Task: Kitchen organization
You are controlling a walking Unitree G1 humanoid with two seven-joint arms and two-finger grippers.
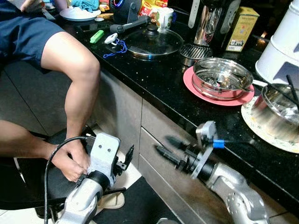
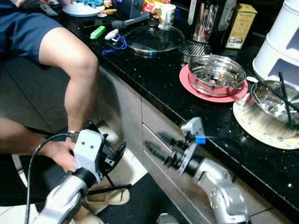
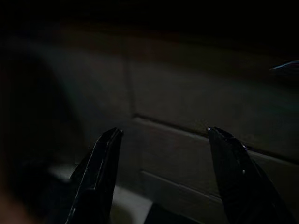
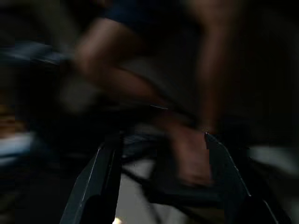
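A black stone counter carries a steel bowl on a pink plate, a glass-lidded pan and a steel pot on a patterned plate. My right gripper is open, held low in front of the grey drawer fronts, below the counter edge, holding nothing. My left gripper is open in front of the cabinet, also with nothing in it. A person's hand is behind my left wrist. The left wrist view is dark and shows its fingers spread before a drawer front.
A person's bare leg hangs beside the cabinet. At the back of the counter stand a white appliance, a yellow box, a steel jug, a mug, a green lighter and a white plate. A sandal lies on the floor.
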